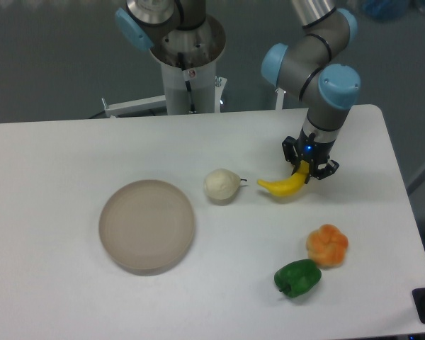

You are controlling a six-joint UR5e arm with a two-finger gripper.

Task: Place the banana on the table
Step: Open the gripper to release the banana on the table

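Observation:
The yellow banana [285, 185] lies at or just above the white table [71, 156], right of centre. My gripper [307, 168] points down over the banana's right end, and its dark fingers sit on either side of that end, closed on it. I cannot tell whether the banana's left tip touches the table. The arm comes in from the upper right.
A cream-white pear [221, 185] lies just left of the banana. A round beige-grey plate [147, 225] sits at the left of centre. An orange lobed fruit [327, 244] and a green pepper [297, 278] lie at the front right. The robot base [190, 64] stands at the back.

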